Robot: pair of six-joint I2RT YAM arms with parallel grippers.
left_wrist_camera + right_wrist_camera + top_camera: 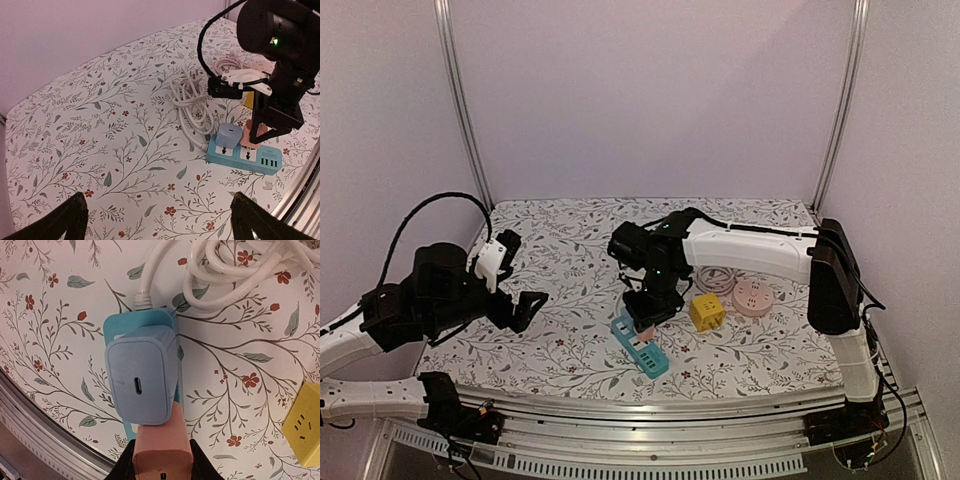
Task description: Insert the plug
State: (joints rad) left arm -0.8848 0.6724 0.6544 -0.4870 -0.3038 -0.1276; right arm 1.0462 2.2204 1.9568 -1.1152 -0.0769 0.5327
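A teal power strip (642,349) lies near the table's front edge, with a white cord (192,100) coiled behind it. A pale blue charger (141,380) stands plugged into the strip (145,320). My right gripper (161,465) is shut on a pink plug (162,452) and holds it upright over the strip (245,156), right beside the blue charger (227,135). Whether its pins are in the socket is hidden. The pink plug also shows in the left wrist view (248,134). My left gripper (160,220) is open and empty, above the cloth to the left of the strip.
A yellow cube adapter (707,311) and a round pink socket (753,297) lie right of the strip. The cube also shows in the right wrist view (304,425). The metal front rail (650,420) runs just in front of the strip. Frame posts stand at the back corners.
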